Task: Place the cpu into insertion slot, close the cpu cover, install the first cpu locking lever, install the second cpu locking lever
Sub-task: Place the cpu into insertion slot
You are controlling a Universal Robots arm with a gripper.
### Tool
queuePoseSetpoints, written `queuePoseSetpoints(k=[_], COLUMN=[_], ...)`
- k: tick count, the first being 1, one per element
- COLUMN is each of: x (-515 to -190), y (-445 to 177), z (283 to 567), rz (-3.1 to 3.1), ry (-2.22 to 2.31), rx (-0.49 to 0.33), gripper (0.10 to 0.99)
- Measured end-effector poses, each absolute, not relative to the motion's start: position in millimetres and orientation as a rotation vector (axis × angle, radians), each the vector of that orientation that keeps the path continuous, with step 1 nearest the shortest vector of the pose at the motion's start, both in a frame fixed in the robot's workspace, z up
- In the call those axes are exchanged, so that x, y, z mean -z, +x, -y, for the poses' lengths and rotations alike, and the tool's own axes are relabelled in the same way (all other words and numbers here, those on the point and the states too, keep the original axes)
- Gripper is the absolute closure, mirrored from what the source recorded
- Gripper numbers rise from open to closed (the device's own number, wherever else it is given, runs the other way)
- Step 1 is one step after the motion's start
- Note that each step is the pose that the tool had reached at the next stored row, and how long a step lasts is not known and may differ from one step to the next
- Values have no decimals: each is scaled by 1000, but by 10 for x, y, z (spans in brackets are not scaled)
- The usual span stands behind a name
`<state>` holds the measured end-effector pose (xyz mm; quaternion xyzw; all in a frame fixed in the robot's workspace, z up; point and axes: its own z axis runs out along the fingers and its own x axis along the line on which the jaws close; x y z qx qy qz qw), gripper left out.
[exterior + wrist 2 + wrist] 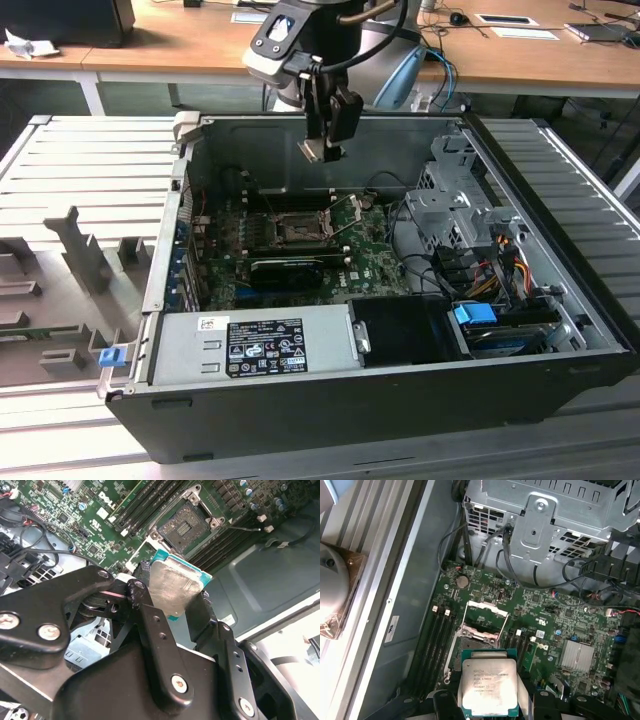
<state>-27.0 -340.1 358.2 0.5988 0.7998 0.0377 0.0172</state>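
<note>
The hand grasps the cpu, hovering above the open insertion slot inside the computer case.

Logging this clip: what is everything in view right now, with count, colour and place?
computer case: one, black, open, on a ribbed grey surface
circuit board: one, green, on the case floor
insertion slot: one, black with silvery rim, on the board, empty
cpu cover: one, silvery, swung open beside the slot
power supply: one, grey, inside the case beside the board
drive cage: one, silver, at the exterior view's right
cpu: one, beige-silver, held above the board
gripper: one, black, shut on the cpu
</note>
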Motion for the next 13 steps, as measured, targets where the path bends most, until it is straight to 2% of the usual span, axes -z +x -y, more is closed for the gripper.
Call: queuePoseSetpoints(k=[13], x=[-3530], y=[-270], z=[3402], rz=[-2483], ry=[1864], rx=[-117], gripper=[557])
